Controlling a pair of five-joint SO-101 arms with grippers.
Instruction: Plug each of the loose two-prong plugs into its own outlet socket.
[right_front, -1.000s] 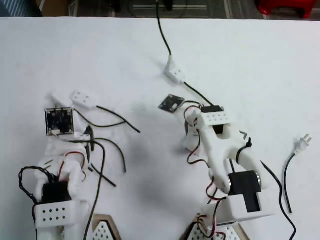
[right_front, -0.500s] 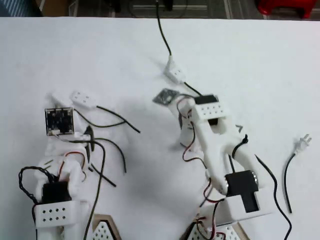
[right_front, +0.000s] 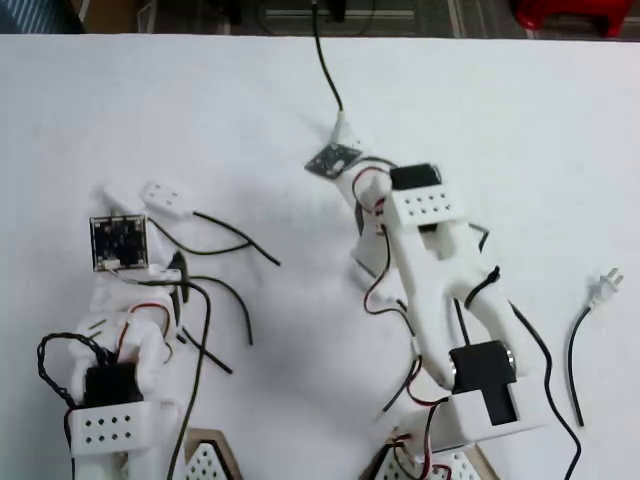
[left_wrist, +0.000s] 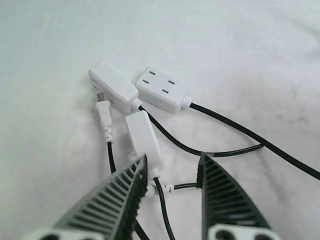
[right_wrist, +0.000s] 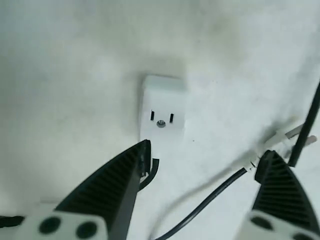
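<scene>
One wide-open right claw (right_wrist: 206, 150) is hanging over the outlet socket (right_wrist: 162, 107), and closing crooked risks flicking the two-prong plug (right_wrist: 292, 134) away.

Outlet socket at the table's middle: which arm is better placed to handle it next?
Likely right. The right gripper, open, hangs directly over that outlet socket; the left gripper sits by other sockets, farther off.
</scene>
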